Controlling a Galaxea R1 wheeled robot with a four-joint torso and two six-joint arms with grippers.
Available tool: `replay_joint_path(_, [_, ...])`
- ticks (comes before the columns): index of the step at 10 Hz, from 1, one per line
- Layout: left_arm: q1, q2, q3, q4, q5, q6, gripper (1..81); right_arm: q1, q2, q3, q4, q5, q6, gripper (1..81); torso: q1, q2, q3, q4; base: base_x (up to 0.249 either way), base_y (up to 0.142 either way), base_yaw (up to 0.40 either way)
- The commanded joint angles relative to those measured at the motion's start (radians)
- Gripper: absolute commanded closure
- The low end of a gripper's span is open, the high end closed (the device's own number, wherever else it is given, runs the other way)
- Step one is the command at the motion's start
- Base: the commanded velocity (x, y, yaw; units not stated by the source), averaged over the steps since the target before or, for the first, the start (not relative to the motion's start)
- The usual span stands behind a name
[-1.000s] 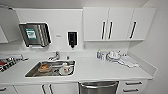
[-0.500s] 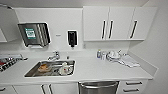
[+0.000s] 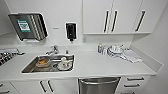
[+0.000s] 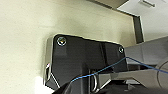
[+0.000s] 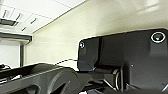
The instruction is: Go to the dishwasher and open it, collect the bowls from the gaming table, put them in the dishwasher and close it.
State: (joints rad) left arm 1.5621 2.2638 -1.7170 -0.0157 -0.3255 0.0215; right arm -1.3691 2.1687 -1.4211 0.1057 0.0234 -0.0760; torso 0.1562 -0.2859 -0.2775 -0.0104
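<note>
Head view: the stainless-steel grey dishwasher (image 3: 98,85) with its horizontal bar handle sat shut under the white desk (image 3: 105,65), low and centre-right, handle running side to side. Wrist views: pale floor and dark robot plates; finger state unclear, nearer arm unclear.

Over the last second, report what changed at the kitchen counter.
The camera crept slightly closer; nothing on the counter moved. The dishwasher is shut as before, dishes sit unmoved in the sink, and the soap dispenser hangs in place.
</note>
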Motion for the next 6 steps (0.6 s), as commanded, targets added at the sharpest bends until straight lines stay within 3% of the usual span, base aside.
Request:
replay_joint_path(1, [-0.021, -0.128, 0.109, 0.007, -0.041, -0.006, 1.0, 0.178, -0.139, 0.114, 0.074, -0.065, 0.022, 1.0, 0.063, -0.098, 0.000, 0.000, 0.000, 0.000, 0.000])
replay_joint_path(2, [-0.035, -0.162, 0.129, 0.003, -0.067, -0.028, 1.0, 0.213, -0.136, 0.090, 0.104, -0.105, 0.022, 1.0, 0.081, -0.126, -0.008, 0.000, 0.000, 0.000, 0.000])
replay_joint_path(3, [-0.067, -0.200, 0.154, 0.014, -0.064, -0.089, 1.0, 0.253, -0.129, 0.074, 0.127, -0.154, 0.022, 1.0, 0.101, -0.159, -0.013, 0.000, 0.000, 0.000, 0.000])
replay_joint_path(4, [-0.099, -0.239, 0.195, 0.016, -0.053, -0.126, 1.0, 0.283, -0.122, 0.070, 0.137, -0.184, 0.022, 1.0, 0.121, -0.189, -0.014, 0.000, 0.000, 0.000, 0.000])
replay_joint_path(6, [-0.150, -0.328, 0.316, 0.017, -0.030, -0.132, 1.0, 0.331, -0.105, 0.050, 0.150, -0.211, 0.031, 1.0, 0.169, -0.267, -0.015, 0.000, 0.000, 0.000, 0.000])
